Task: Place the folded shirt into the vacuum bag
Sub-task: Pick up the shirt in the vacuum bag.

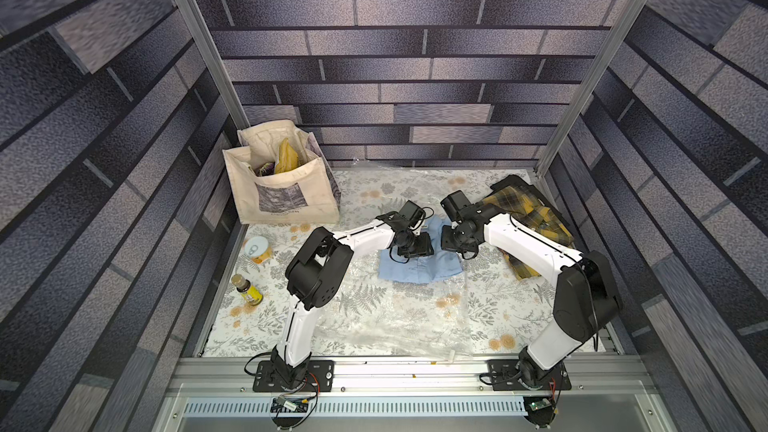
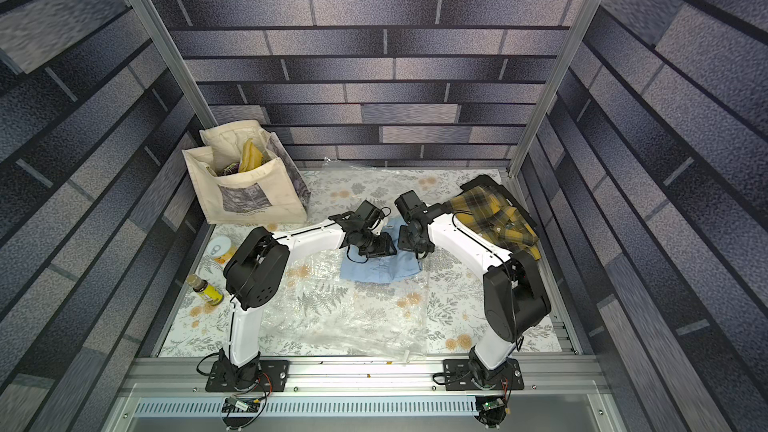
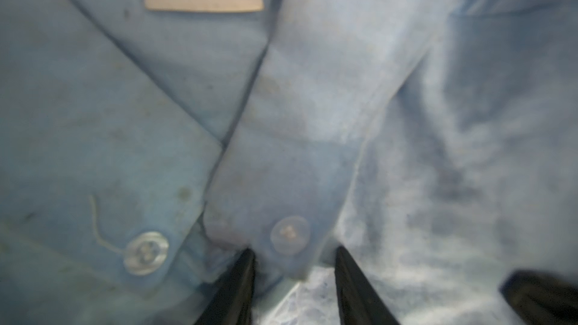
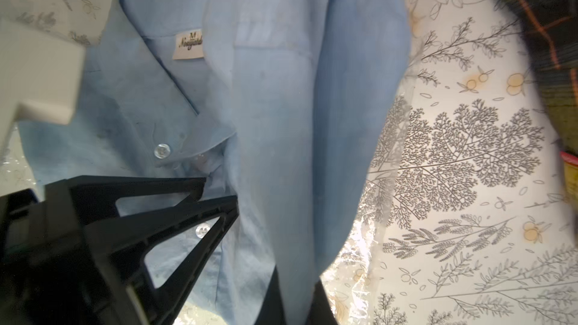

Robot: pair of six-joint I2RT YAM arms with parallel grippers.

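Observation:
The folded shirt (image 1: 419, 270) (image 2: 382, 272) is light blue and lies mid-table, its near part resting on the clear crinkly vacuum bag (image 1: 395, 317) (image 2: 353, 326). My left gripper (image 1: 415, 249) (image 3: 294, 250) points down at the collar. Its jaws stand apart on either side of the buttoned placket of the shirt (image 3: 312, 120). My right gripper (image 1: 453, 243) (image 4: 297, 282) is shut on a raised fold along the side of the shirt (image 4: 281, 120). The right wrist view also shows the left gripper (image 4: 219, 193) beside the collar and the bag's plastic (image 4: 359, 245) under the cloth.
A cream tote bag (image 1: 282, 197) stands at the back left. A yellow plaid shirt (image 1: 532, 218) lies at the back right, behind my right arm. A tin can (image 1: 257, 249) and a small bottle (image 1: 247, 289) sit along the left edge.

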